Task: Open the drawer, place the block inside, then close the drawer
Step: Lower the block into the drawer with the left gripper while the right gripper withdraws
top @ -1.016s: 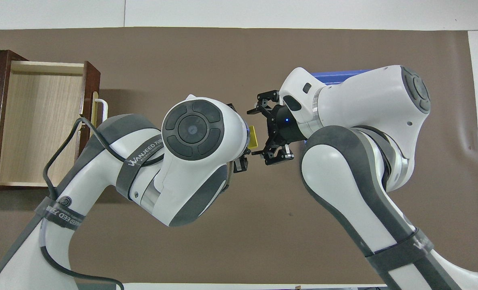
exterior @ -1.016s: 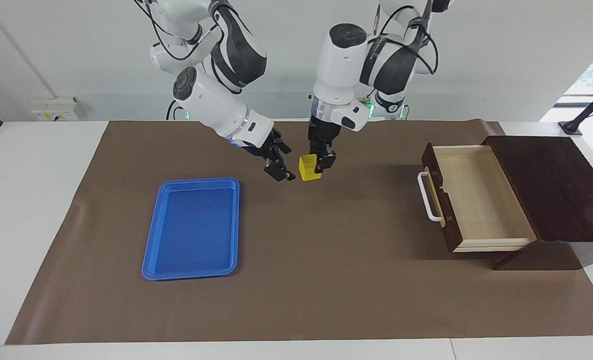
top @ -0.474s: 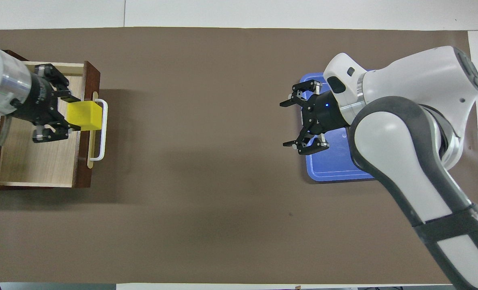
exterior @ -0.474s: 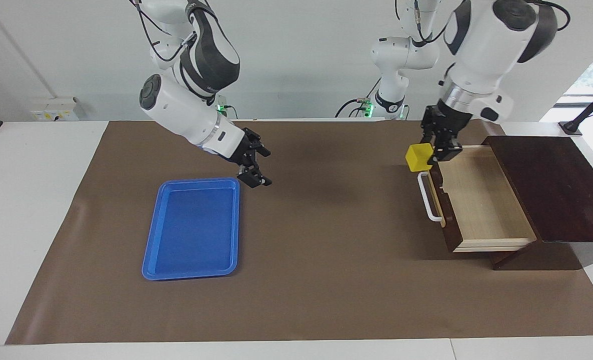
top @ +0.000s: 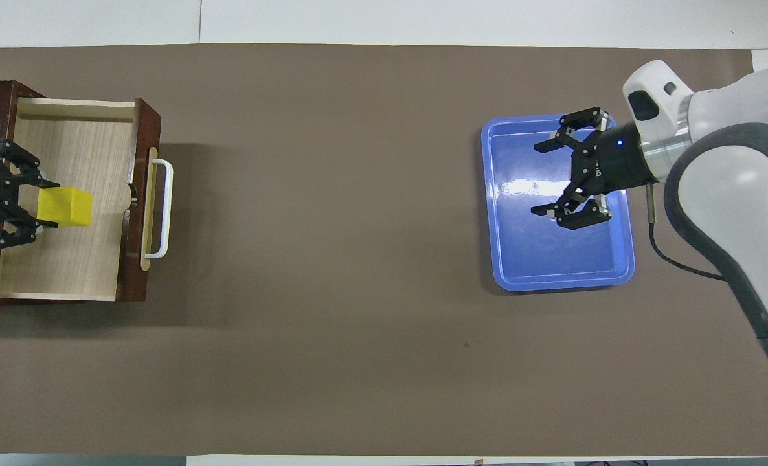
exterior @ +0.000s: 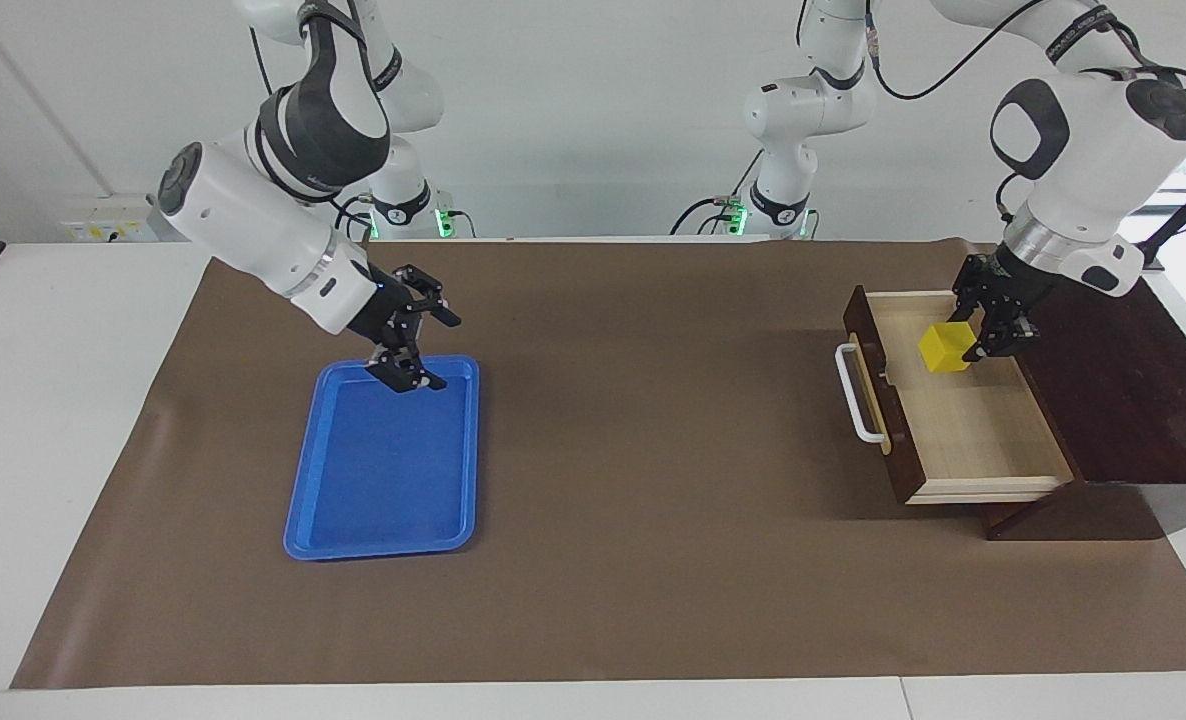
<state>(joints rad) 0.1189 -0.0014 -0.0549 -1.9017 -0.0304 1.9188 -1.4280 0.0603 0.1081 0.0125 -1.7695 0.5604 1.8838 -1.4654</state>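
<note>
I see the surface (exterior: pixel 593 600) covered by a brown mat (top: pixel 332 323) that runs nearly to its edges. At the left arm's end stands the dark wooden cabinet (exterior: pixel 1123 380), and its drawer (exterior: pixel 973 440) is pulled out toward the middle of the surface, pale interior fully exposed, white bar handle (exterior: pixel 856 395) facing the right arm's end. Toward the right arm's end of the surface lies the flat blue tray (exterior: pixel 353 500), long side running from the robots' edge toward the opposite edge (it holds nothing that I can make out).

My left gripper (exterior: pixel 975 345) hangs over the open drawer, above the part of it closer to the cabinet body and toward the robots' edge, and it is clamped on the block (exterior: pixel 944 347). The yellow cube sits between the two fingers, sticking out toward the handle; in the overhead view the block (top: pixel 65 207) shows over the drawer's wooden floor, and I cannot tell whether it touches that floor.

My right gripper (exterior: pixel 415 340) is over the tray, tilted downward, with its fingers (top: pixel 575 120) spread wide apart and nothing between them.
</note>
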